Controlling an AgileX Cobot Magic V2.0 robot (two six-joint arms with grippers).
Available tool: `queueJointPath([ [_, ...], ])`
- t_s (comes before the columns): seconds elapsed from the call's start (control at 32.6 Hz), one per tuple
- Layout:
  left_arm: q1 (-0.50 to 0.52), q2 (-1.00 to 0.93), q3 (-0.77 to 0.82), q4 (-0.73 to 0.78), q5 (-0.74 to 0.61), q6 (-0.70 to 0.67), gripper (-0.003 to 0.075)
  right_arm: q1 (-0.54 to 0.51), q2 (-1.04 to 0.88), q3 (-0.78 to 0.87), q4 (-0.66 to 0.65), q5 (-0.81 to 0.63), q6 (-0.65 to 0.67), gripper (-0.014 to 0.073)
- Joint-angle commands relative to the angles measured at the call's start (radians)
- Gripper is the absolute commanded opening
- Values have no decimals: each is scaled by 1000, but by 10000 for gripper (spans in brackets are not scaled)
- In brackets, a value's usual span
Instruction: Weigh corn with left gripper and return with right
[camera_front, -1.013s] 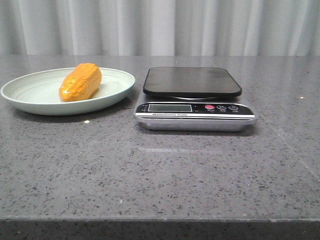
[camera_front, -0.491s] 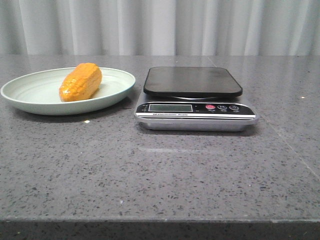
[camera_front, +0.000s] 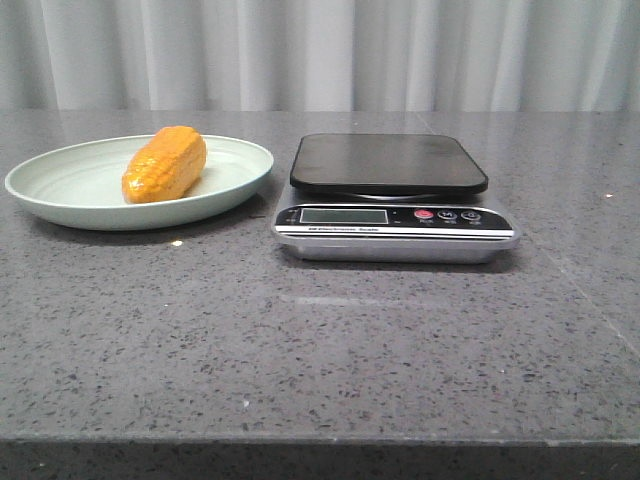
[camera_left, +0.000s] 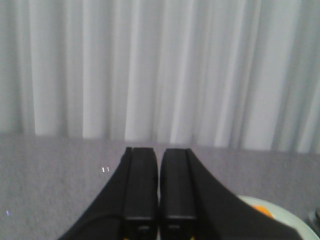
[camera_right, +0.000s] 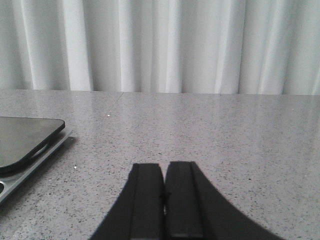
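The orange-yellow corn (camera_front: 165, 164) lies on a pale green plate (camera_front: 60, 195) at the left of the front view. A silver kitchen scale (camera_front: 395, 233) with a bare black platform (camera_front: 388, 163) stands to the plate's right. Neither gripper shows in the front view. In the left wrist view my left gripper (camera_left: 159, 150) is shut and empty, above the table, with the plate's rim (camera_left: 262, 205) and a sliver of the corn (camera_left: 262, 210) beside its fingers. In the right wrist view my right gripper (camera_right: 163, 165) is shut and empty over the table, with the scale (camera_right: 22, 145) off to one side.
The grey speckled tabletop (camera_front: 320, 340) runs to a front edge near the camera. A pale pleated curtain (camera_front: 320, 50) hangs behind the table.
The whole front view has shifted slightly to the right; the corn, plate and scale keep their places relative to each other.
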Motion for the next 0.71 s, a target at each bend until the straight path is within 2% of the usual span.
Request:
queueJointPath([
  [0.0,-10,59,-37,-51,18,2,127,-3,-15,-7,3,-89,-7,151],
  [0.21,-10,134,-37,-80,46,2,129,-3,-15,-7,3,-89,-7,151],
  [0.31,-12,173,-54,-86,71,3,165,-3,-15,-7,3,-89,-7,151],
  [0.4,-34,217,-84,-84,91,6,272,-3,-15,-7,3,-89,-7,151],
  [0.46,-57,257,-114,-89,113,6,388,-3,-15,-7,3,-89,-7,151],
  [0.55,-93,317,-160,-123,146,6,517,-3,-15,-7,3,-89,-7,151],
  [0.61,-127,367,-191,-146,149,6,575,-3,-15,-7,3,-89,-7,151],
  [0.68,-167,424,-225,-155,149,6,589,-3,-15,-7,3,-89,-7,151],
])
